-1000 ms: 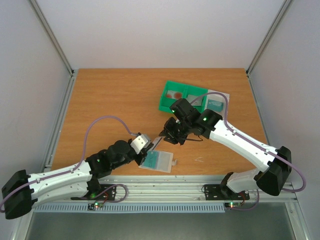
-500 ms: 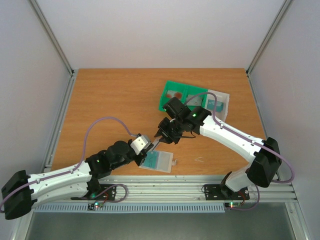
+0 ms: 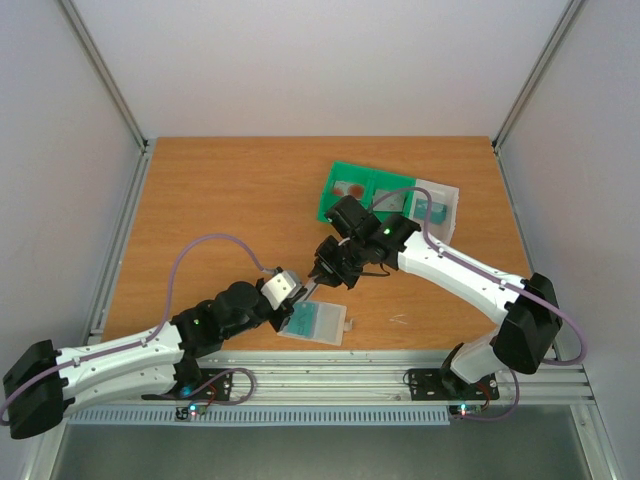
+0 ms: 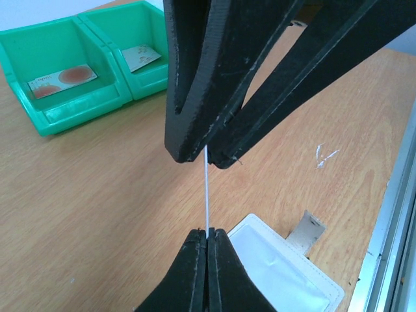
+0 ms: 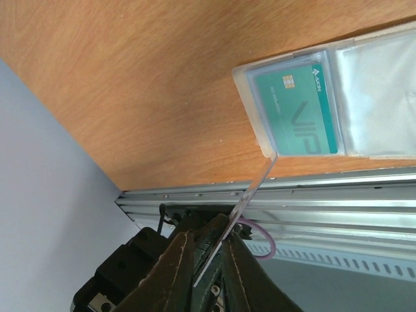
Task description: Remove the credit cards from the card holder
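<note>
My left gripper is shut on the lower edge of a thin pale card and holds it upright above the table. In the left wrist view its jaws pinch the card. My right gripper straddles the card's upper edge with its jaws a little apart; the card touches only one finger. The card holder lies flat below, near the table's front edge, with a teal card inside. The holder's tab shows in the left wrist view.
A green two-compartment bin stands at the back right, holding a red-marked card and a greyish card. A white tray beside it holds another teal card. Metal rail runs along the table's front edge.
My right gripper moved left and down from one second ago, bringing its jaws around the card's upper edge. The left gripper kept hold of the card and barely moved.
</note>
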Controlling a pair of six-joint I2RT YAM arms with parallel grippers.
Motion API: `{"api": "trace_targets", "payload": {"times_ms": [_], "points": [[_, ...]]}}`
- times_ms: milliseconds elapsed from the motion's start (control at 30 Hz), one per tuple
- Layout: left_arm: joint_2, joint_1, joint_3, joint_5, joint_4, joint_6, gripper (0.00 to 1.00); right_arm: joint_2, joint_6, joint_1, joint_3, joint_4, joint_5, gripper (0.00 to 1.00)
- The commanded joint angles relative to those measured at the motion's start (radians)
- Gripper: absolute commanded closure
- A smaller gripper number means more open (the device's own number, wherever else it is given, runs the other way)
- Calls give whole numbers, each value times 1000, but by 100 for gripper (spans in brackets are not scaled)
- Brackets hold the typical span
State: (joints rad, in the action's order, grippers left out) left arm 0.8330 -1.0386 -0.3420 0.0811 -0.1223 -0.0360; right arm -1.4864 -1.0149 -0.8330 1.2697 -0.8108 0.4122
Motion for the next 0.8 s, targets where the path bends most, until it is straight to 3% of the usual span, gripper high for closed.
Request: {"api": "trace_targets", "payload": {"times_ms": [0, 100, 267, 333, 400, 533, 700, 767], "points": [[8, -5, 5, 17, -69, 27, 100, -3, -16, -8, -22, 33, 18, 90], [9, -5, 3, 25, -65, 28, 99, 3, -2, -8, -37, 65, 17, 98], [-9, -5, 0, 95, -29, -6, 95, 52, 33, -8, -92, 130, -28, 99], [-31, -5, 5, 132, -15, -39, 80, 85, 54, -8, -116, 138, -84, 99], [-62, -5, 14, 159, -4, -63, 57, 116, 83, -8, -142, 154, -135, 99], [-153, -3, 11, 190, 65, -138, 27, 167, 191, -6, -200, 211, -210, 99], [-230, 13, -47, 195, 230, -301, 1, 248, 399, -2, -305, 335, -285, 99], [-236, 30, -75, 174, 275, -337, 1, 279, 482, 4, -345, 406, -283, 99]]}}
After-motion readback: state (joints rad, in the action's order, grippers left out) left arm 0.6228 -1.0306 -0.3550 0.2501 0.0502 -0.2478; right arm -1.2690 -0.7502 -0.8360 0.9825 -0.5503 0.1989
